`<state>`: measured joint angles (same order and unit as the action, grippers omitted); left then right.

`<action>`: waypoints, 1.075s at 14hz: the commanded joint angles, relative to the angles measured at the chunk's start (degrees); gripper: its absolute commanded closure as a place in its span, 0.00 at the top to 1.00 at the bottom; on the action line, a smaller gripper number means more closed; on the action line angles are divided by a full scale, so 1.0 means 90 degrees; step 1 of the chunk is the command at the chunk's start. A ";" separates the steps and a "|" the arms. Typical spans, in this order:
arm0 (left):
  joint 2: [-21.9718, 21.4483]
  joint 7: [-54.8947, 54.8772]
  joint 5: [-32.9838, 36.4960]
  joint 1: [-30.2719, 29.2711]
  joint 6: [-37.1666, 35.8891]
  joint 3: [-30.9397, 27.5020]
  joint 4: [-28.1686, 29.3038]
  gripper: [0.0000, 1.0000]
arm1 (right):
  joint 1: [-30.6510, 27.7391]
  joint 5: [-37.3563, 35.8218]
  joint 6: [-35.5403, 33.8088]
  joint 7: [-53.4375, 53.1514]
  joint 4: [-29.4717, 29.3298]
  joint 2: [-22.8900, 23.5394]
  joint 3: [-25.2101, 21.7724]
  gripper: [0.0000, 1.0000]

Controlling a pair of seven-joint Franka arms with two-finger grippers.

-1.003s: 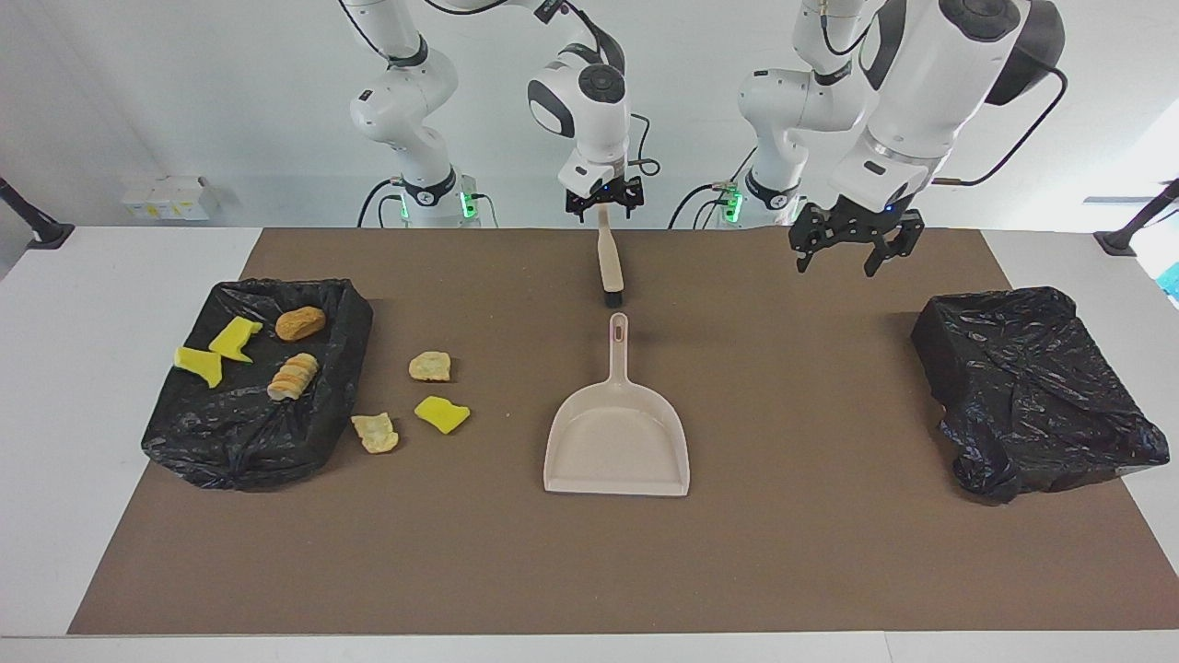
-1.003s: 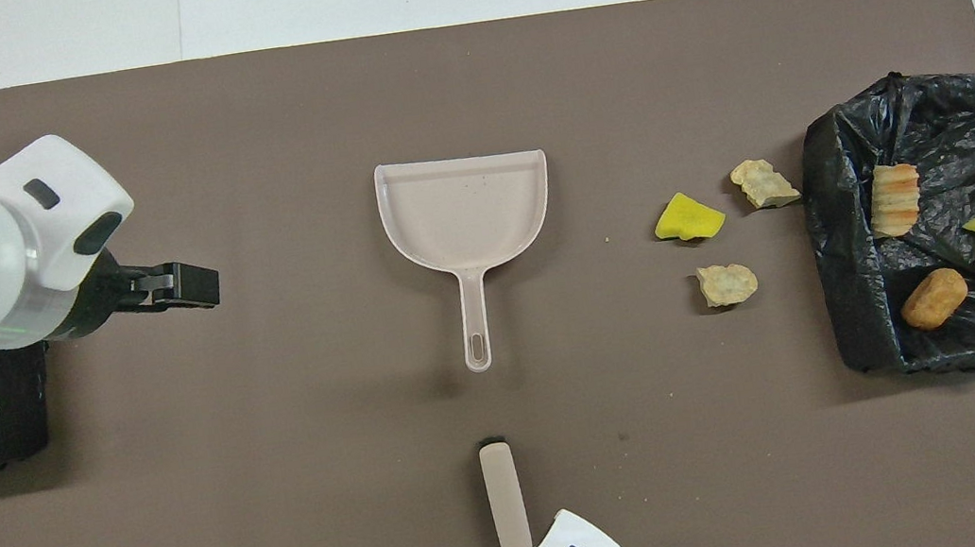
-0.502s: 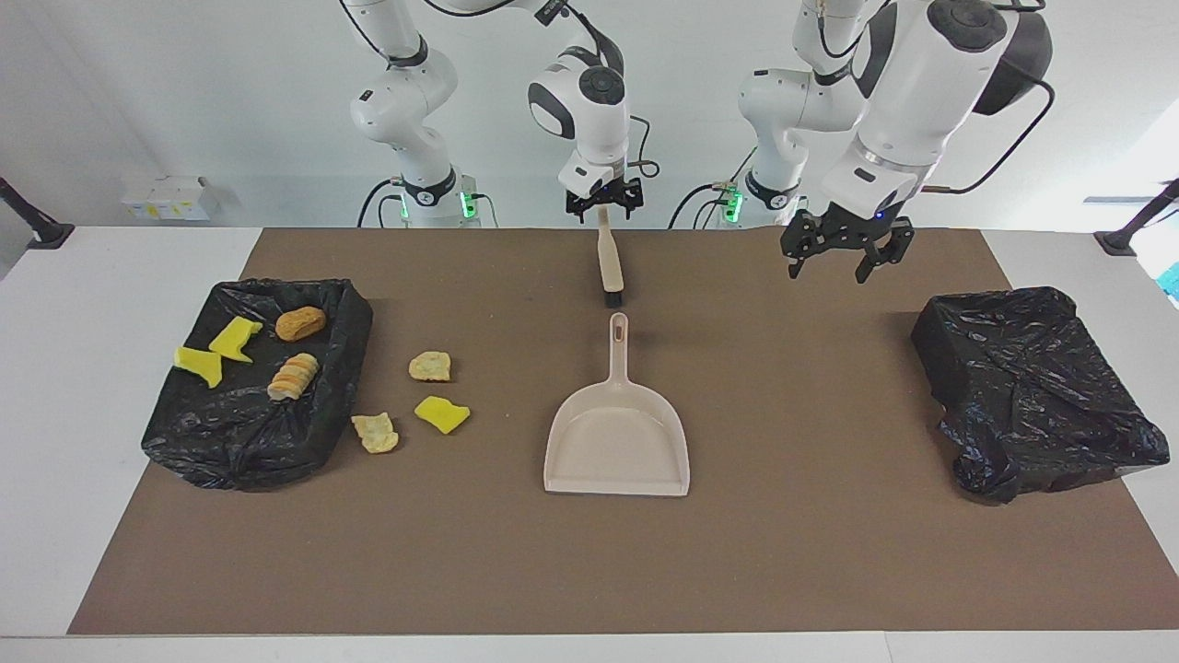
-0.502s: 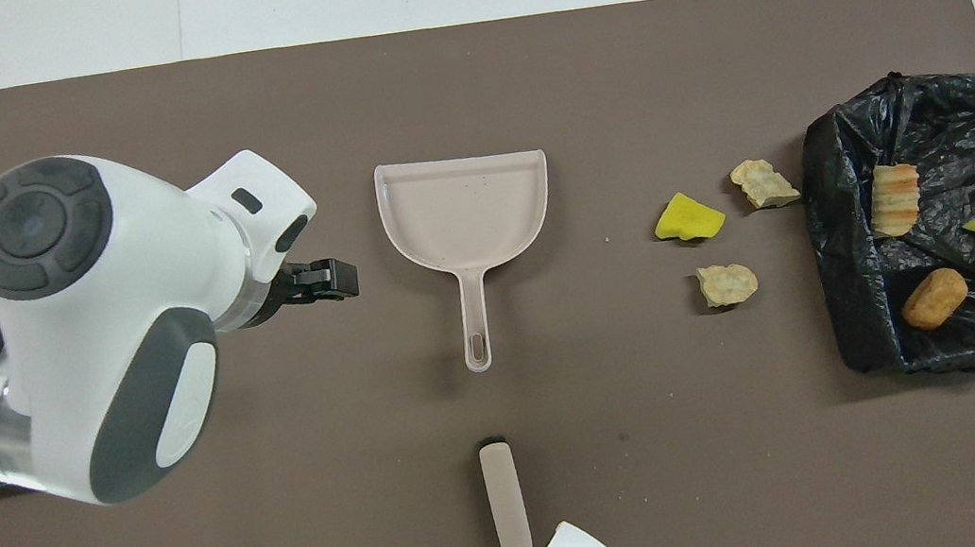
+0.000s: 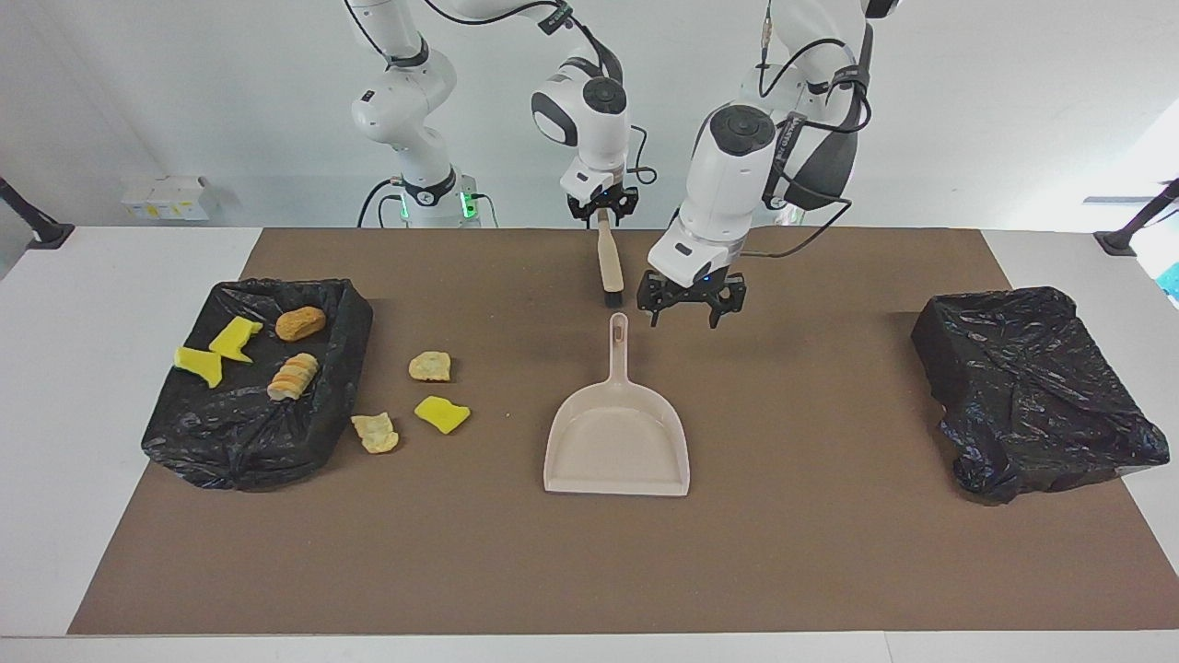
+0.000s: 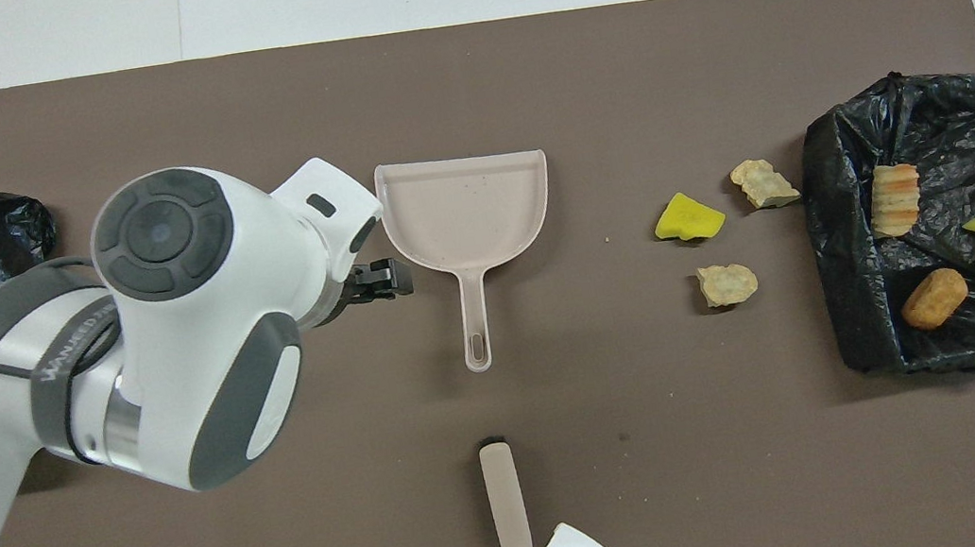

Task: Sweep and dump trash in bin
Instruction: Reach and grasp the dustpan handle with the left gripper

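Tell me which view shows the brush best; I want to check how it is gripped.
The facing view: the whole brush shows there, handle up at the right gripper, bristles down on the mat. The overhead view shows only its handle, with the right arm's wrist covering the grip and the bristles barely visible.

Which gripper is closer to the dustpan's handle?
Left. The left gripper hovers open just beside the dustpan handle; the right gripper is at the brush, closer to the robots.
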<state>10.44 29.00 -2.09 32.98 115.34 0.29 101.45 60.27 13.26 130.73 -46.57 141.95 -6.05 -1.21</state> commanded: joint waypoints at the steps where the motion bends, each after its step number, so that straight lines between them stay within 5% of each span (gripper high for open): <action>1: 0.0138 0.0749 0.0154 0.0406 0.0260 -0.0110 0.0037 1.00 | 0.0002 0.0118 0.0025 -0.0041 -0.0039 -0.0041 0.0007 0.61; 9: 0.0666 0.0958 0.0262 0.0661 0.0993 -0.0100 0.0134 1.00 | -0.0008 0.0118 -0.0004 -0.0002 -0.0059 -0.0050 -0.0003 0.52; 15: 0.0968 0.1270 0.0262 0.1060 0.1451 -0.0100 0.0387 1.00 | -0.0056 0.0118 -0.0053 0.0203 -0.0118 -0.0089 -0.0003 0.27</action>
<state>19.20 38.64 -1.01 40.33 126.13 0.26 102.97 60.28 13.26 130.73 -46.53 141.36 -6.07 -1.22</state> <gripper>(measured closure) 0.000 0.661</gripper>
